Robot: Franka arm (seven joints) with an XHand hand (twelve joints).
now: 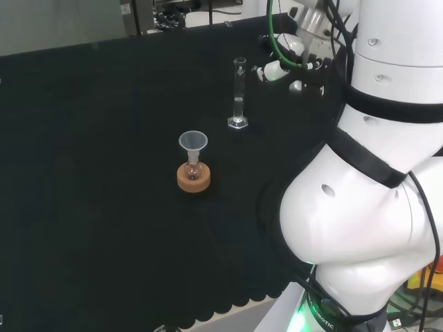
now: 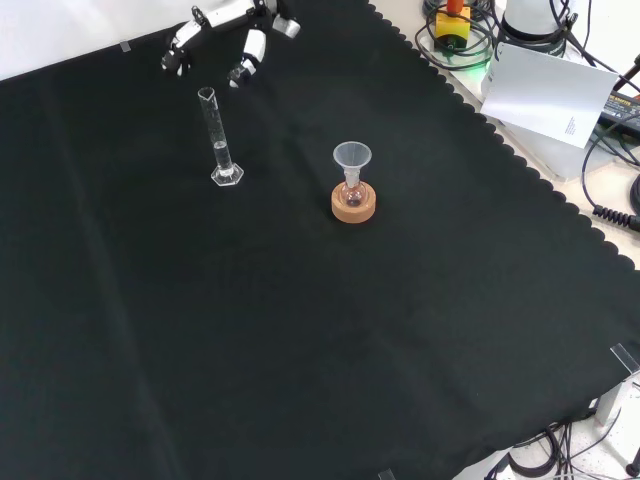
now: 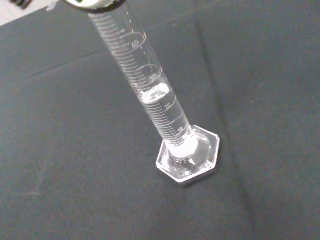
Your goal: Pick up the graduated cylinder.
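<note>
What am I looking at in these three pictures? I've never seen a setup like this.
It is one white robot arm at a bench covered in black cloth, seen by three cameras at one moment. One camera looks over the arm from behind, one looks down from the front, and one sits at the wrist. Instead of a claw, the arm carries a black and white hand with relaxed fingers, holding nothing. Just beside it stands an upright glass cylinder with some clear liquid in the bottom; the wrist camera sees it up close. Further off, a small flask sits in a cork ring with a funnel in its neck.
</note>
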